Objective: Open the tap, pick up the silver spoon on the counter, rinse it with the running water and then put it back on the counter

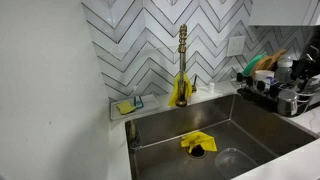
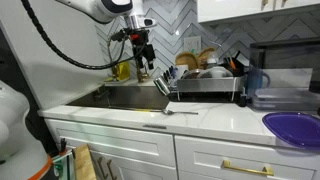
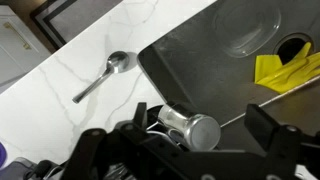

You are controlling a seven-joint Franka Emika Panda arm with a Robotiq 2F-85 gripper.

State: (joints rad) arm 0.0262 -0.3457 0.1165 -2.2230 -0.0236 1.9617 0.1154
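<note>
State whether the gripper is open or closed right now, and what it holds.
Gripper: open, holding nothing; the silver spoon lies on the counter.

You see a sink (image 3: 190, 45) of grey metal, smooth and a bit dull. Inside the sink lies a soft yellow rubber glove (image 3: 288, 70). Around the sink the counter (image 3: 70, 70) is white and smooth like stone, with thin grey veins. On it, beside the sink, the spoon (image 3: 100, 77) is shiny silver metal. Behind the sink the tap (image 1: 182, 60) gleams gold like brass, and the wall (image 1: 130, 35) has glossy tiles. Well away from the sink, a purple plate (image 2: 295, 128) looks like shiny plastic.
</note>
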